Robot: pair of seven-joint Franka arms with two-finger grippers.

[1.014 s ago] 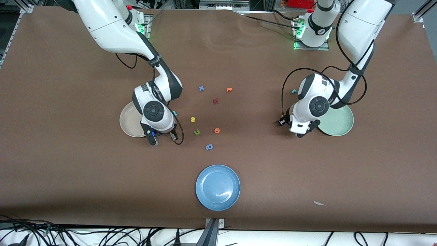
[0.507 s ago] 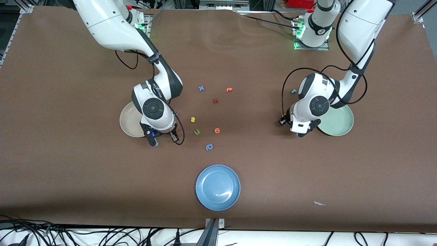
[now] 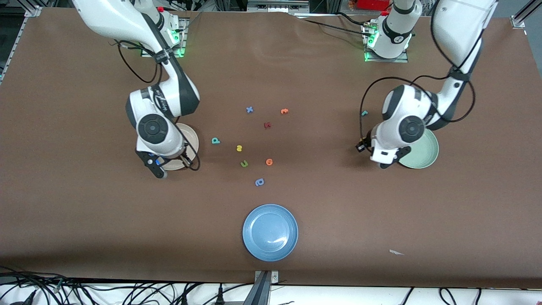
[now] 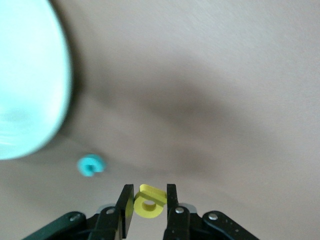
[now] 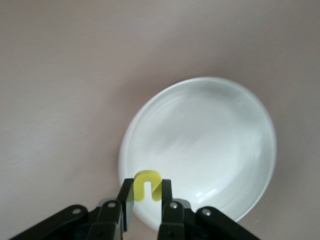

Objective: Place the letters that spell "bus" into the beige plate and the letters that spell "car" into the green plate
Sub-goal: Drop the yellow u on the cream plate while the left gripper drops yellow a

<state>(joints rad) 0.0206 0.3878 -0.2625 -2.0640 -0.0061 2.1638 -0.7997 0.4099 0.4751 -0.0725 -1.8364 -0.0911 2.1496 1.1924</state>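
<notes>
A brown table (image 3: 84, 212) seen from above; nearest the front camera sits a blue plate (image 3: 270, 232), and farther back a loose cluster of small foam letters — a blue round-bowled letter (image 3: 259, 182), a green u-shaped letter (image 3: 244, 163), an orange letter (image 3: 269, 162), a yellow s (image 3: 239, 148) and a teal b (image 3: 216, 140); farther still lie a dark red letter (image 3: 267, 125), a second orange letter (image 3: 284, 111) and a blue x (image 3: 250, 109).

Toward the right arm's end, the right gripper (image 5: 147, 199) hangs over the rim of the beige plate (image 5: 210, 125), its jaws clamped on a yellow u (image 5: 146, 185).

Toward the left arm's end, the left gripper (image 4: 149, 207) is low over the bare table beside the green plate (image 3: 423, 152), pinching a yellow a (image 4: 150, 201); a teal c (image 4: 91, 165) lies on the table near that plate; a thin teal r (image 3: 364, 112) lies farther back.
</notes>
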